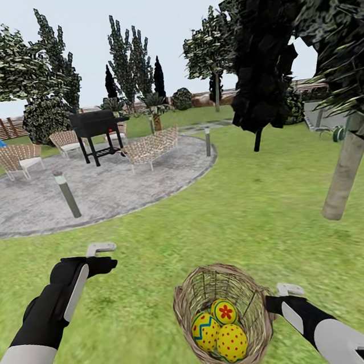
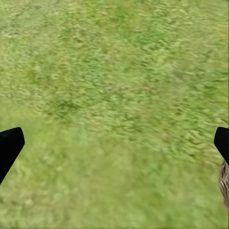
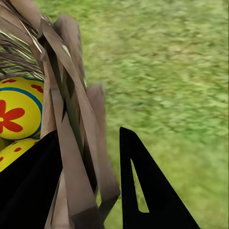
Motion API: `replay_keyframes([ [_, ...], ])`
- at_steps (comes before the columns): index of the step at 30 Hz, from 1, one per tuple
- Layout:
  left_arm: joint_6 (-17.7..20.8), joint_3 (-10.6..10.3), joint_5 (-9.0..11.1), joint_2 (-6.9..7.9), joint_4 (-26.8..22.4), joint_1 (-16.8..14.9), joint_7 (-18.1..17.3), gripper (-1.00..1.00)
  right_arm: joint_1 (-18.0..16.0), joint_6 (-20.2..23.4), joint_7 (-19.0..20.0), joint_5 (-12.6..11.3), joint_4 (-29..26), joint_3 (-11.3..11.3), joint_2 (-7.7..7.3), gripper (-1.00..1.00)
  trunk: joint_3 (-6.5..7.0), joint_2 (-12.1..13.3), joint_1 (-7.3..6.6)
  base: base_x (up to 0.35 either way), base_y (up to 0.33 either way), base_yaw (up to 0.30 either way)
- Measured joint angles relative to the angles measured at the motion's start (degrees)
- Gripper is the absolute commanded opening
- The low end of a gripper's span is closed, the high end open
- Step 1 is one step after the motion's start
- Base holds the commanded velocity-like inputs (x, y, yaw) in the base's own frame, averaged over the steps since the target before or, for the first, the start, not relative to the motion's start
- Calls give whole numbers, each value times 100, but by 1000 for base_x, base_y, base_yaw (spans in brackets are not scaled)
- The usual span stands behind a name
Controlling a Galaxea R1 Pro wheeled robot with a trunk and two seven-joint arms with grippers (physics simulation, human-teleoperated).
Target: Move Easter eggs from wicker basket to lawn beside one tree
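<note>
The wicker basket (image 1: 225,317) is held up above the lawn (image 1: 237,209), holding all three Easter eggs (image 1: 219,327). The right gripper (image 3: 88,186) straddles the basket's rim, pinching it; the left gripper (image 2: 114,143) hangs spread wide over bare grass. Risk: carrying by the rim could tip the basket and spill the eggs far from the grey-trunked tree (image 1: 346,169).

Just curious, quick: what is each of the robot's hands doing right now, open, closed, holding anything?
Left gripper: open, empty, over the lawn.
Right gripper: its fingers straddle the wicker basket wall, holding the basket up.
</note>
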Motion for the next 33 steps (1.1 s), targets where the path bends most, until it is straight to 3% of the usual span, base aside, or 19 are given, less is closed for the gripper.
replay_keyframes([
  [15, -5, -14, -8, 0, 0, 0, 0, 100, 0, 1, -1, -3, 14, 20, 2, -100, 0, 0, -1, 259, 183, 0],
  [33, -6, -14, -4, 0, 1, 0, 0, 100, 0, 1, -2, 0, 25, 20, 9, -100, 0, 0, -1, 328, 82, 0],
])
